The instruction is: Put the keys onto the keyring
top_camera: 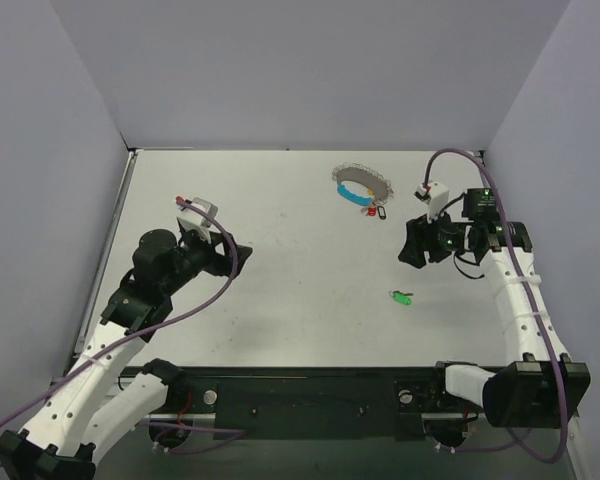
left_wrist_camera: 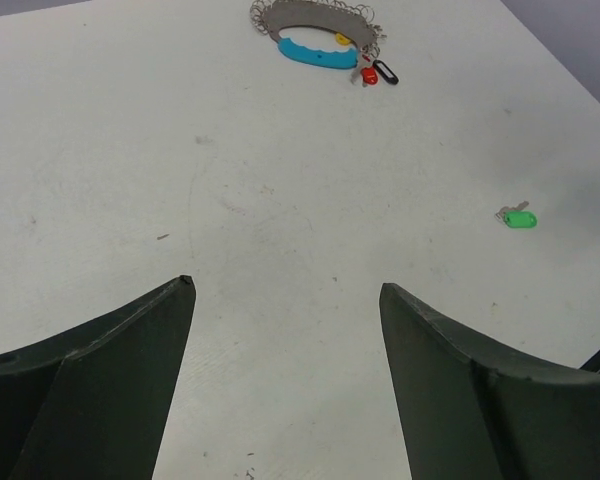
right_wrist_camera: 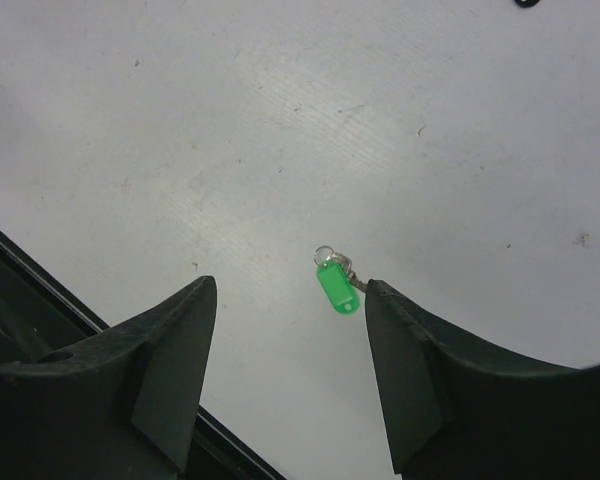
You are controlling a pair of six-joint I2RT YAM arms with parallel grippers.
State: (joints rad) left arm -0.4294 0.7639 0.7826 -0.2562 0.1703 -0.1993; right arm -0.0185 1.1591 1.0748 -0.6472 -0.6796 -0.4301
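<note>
The keyring (top_camera: 363, 186) lies at the back right of the table, a silvery beaded loop with a light-blue segment (left_wrist_camera: 315, 52) and small red, yellow and black tags. One green-headed key (top_camera: 400, 297) lies alone on the table, apart from the ring, and also shows as the green key (left_wrist_camera: 518, 217) and the green key (right_wrist_camera: 335, 285). My right gripper (right_wrist_camera: 290, 285) hangs open above the table, and the key lies on the surface just off its right fingertip. My left gripper (left_wrist_camera: 285, 290) is wide open over bare table at the left, holding nothing.
Grey walls close in the table on the left, back and right. The black base rail (top_camera: 310, 385) runs along the near edge, and its edge shows low in the right wrist view. A purple cable (top_camera: 460, 160) loops above the right arm.
</note>
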